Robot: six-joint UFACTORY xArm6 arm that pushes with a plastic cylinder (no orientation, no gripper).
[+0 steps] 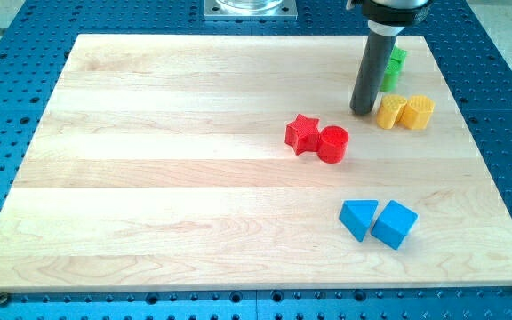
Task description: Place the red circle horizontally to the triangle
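In the camera view, a pale wooden bench (pixel 149 178) lies on a blue perforated surface (pixel 7 53). The arm carries no claw, so there is nothing released or clenched to report: it ends in a dark rod, and my tip (pixel 361 111) rests on the board towards the view's top right, just left of the yellow heart-like block (pixel 390 112). A yellow pentagon-like block (pixel 420 113) touches that one on its right. A green block (pixel 396 66) sits partly hidden behind the rod. The red circle (pixel 332 144) stands near the board's middle, touching the red star (pixel 303 133) on its left. Well below, towards the view's bottom right, the blue triangle (pixel 358 218) touches a blue cube (pixel 395 223).
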